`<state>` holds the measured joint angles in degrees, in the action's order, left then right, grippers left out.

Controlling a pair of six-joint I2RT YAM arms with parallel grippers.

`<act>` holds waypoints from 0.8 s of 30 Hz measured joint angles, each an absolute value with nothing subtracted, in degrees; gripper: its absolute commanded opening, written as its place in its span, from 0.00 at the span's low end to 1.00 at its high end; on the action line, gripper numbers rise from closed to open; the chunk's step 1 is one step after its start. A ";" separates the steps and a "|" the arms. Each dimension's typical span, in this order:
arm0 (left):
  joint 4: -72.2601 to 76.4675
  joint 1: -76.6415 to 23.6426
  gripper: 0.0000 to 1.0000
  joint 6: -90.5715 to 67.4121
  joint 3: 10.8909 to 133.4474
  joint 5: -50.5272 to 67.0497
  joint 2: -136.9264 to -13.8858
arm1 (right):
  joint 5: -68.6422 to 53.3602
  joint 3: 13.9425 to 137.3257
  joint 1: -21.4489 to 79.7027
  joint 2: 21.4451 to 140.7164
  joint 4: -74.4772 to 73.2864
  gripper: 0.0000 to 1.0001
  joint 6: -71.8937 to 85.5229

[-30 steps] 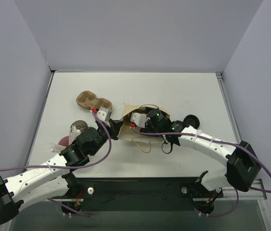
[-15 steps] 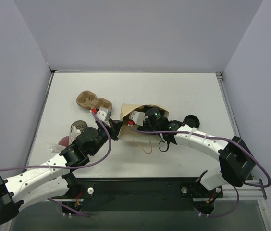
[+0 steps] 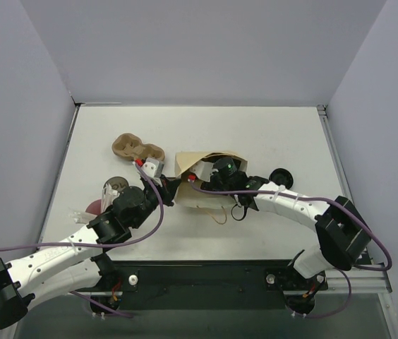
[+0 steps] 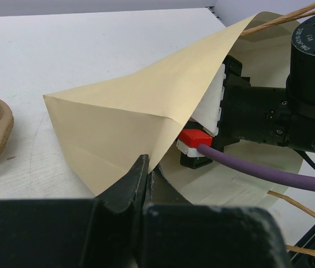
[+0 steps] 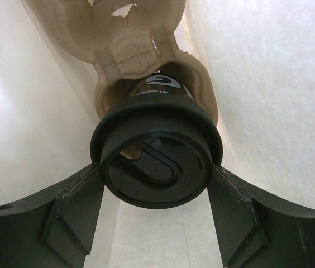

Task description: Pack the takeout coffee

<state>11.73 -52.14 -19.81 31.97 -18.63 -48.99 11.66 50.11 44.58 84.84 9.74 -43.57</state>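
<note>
Black lidded coffee cup (image 5: 154, 167) | right fingers (image 5: 74, 218) clamped on it | left fingers (image 4: 129, 190) pinching bag (image 4: 124, 111)

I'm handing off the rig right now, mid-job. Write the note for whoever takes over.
Left gripper: shut on the paper bag edge, holding its mouth open.
Right gripper: inside the bag, shut on the takeout coffee at its lid.
Coffee: in the bag, apparently seated in a pulp tray well.
Left to do: release the cup, withdraw the right arm, then let go of the bag.
</note>
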 measured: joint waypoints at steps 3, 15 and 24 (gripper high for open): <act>11.57 -52.14 0.00 -19.81 31.97 -18.65 -48.99 | 11.64 50.11 44.56 85.43 10.59 0.41 -43.59; 10.87 -52.12 0.00 -19.92 32.36 -18.65 -49.60 | 11.64 50.13 44.18 87.88 14.61 0.62 -43.81; 9.45 -52.12 0.00 -19.90 33.76 -18.65 -49.82 | 11.57 50.11 43.99 88.07 15.44 0.71 -43.75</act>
